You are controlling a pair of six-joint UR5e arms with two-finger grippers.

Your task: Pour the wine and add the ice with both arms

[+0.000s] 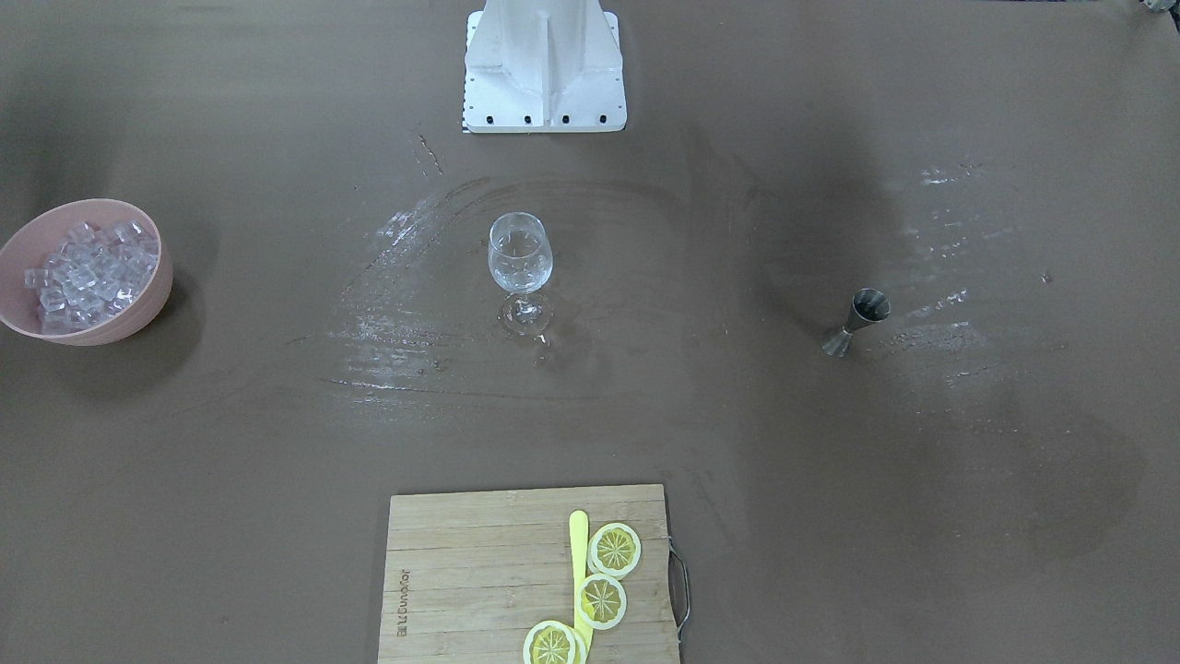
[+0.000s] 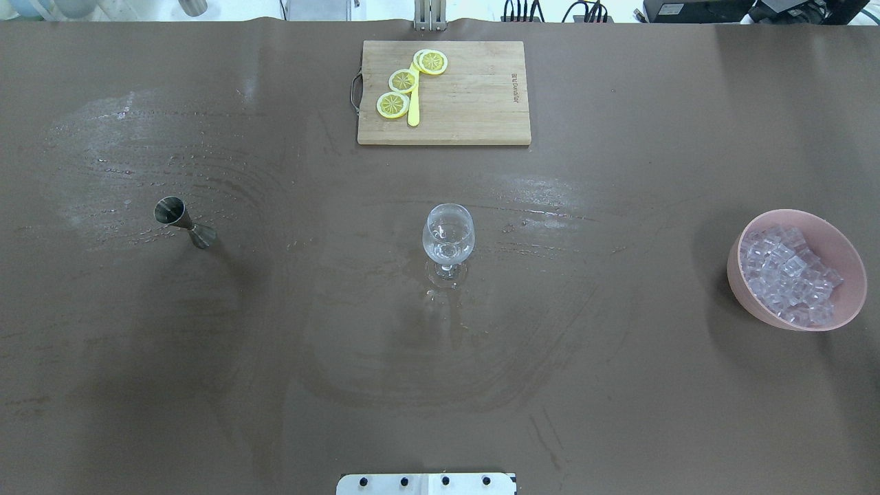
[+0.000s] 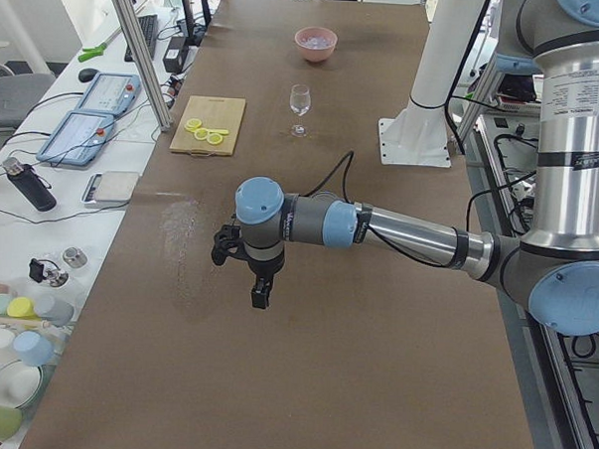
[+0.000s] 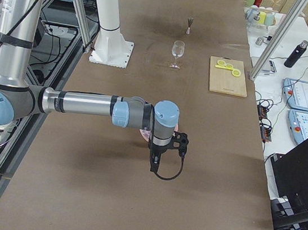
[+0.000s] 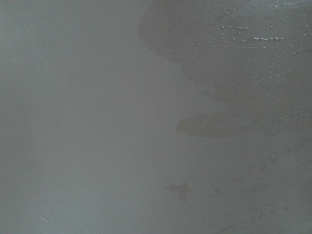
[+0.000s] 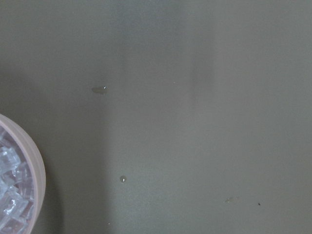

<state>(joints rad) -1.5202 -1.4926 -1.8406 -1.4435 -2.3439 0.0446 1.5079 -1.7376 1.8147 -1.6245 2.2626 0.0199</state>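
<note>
The ice point(image 2: 790, 275) is heaped in a pink bowl point(image 2: 740, 283) near the right end of the worktop point(image 2: 619, 385). The wine glass point(image 2: 448, 237) stands upright at the middle, and a metal jigger point(image 2: 184, 221) stands toward the left end. A cutting board point(image 2: 467, 103) with lemon slices point(image 2: 403, 80) lies at the far edge, opposite the robot. The left arm point(image 3: 398, 234) is stretched over bare, damp worktop at the left end with the left gripper point(image 3: 260, 300) pointed down. The right arm point(image 4: 81, 104) is held over the right end, where the bowl's rim is caught at the corner of its wrist view, so the right gripper point(image 4: 154, 163) is judged to hang just beside the bowl. Whether either pincer is spread or pressed together cannot be told, since each is seen only from a side view. Nothing is judged to have been grasped yet, and whether the jigger is filled cannot be seen. Several risks can be foreseen. The narrow-waisted jigger could be tipped by an off-centre pinch, or its contents spilled before the glass is reached. The smooth cubes could be squeezed out from between the fingers. The bowl could be shoved along the wet surface, or the tall-stemmed glass knocked over if both arms are brought to it together.
</note>
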